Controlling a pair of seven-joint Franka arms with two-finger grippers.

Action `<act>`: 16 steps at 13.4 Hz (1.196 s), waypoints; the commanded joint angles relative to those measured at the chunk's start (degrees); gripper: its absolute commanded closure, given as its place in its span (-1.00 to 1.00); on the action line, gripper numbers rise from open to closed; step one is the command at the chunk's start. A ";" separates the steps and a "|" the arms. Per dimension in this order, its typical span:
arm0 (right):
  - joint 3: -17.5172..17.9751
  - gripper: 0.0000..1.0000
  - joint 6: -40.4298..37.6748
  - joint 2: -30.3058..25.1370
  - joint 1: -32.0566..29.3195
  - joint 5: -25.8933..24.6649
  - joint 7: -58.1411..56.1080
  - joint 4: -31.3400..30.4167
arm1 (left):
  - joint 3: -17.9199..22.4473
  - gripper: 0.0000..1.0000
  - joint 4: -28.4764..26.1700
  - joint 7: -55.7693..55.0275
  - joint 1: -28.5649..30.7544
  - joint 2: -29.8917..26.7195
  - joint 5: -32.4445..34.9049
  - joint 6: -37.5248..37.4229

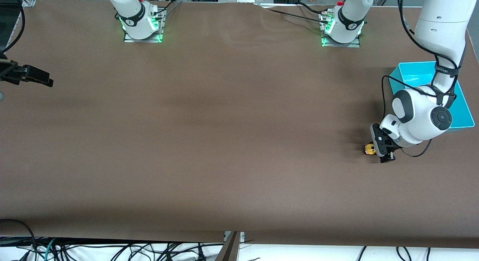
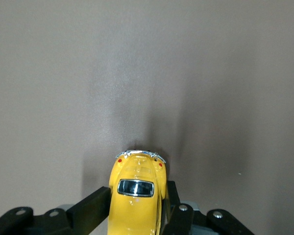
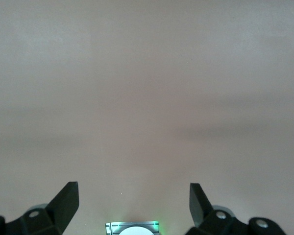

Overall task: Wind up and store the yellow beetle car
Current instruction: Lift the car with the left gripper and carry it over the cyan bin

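The yellow beetle car (image 1: 369, 149) sits low at the brown table's surface, toward the left arm's end. My left gripper (image 1: 382, 150) is shut on it. In the left wrist view the car (image 2: 136, 188) fills the gap between the black fingers (image 2: 93, 208), which press on both its sides, and its rear window faces up. My right gripper (image 1: 45, 80) hangs over the right arm's end of the table, open and empty. In the right wrist view (image 3: 134, 193) its jaws stand wide apart over bare table.
A blue bin (image 1: 411, 68) stands at the left arm's end, farther from the front camera than the car, partly hidden by the left arm. The right arm's base (image 3: 132, 229) shows in the right wrist view. Cables lie along the table's front edge.
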 commanded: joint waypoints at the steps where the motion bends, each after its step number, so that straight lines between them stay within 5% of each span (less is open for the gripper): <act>1: -0.05 -0.99 0.05 -0.58 0.08 0.15 -0.28 -0.40 | 0.03 1.00 -0.36 0.21 0.19 -5.46 -1.25 -7.51; 6: -0.05 -0.99 0.05 -0.58 0.08 0.07 -0.20 -0.40 | -0.15 1.00 -3.42 -7.44 2.38 -18.28 2.95 -26.15; 10: -0.05 -0.99 0.05 -0.58 0.00 0.06 -0.28 -0.40 | 0.11 1.00 -14.50 -7.89 7.12 -32.27 11.92 -28.27; 13: -0.05 -0.99 0.05 -0.58 0.08 -0.02 -0.20 -0.40 | 1.25 1.00 -15.82 -2.29 12.74 -32.90 16.06 -30.65; 16: -0.05 -0.99 0.05 -0.58 0.00 -0.11 -0.28 -0.40 | 7.65 1.00 -20.20 0.37 13.29 -33.17 21.66 -29.34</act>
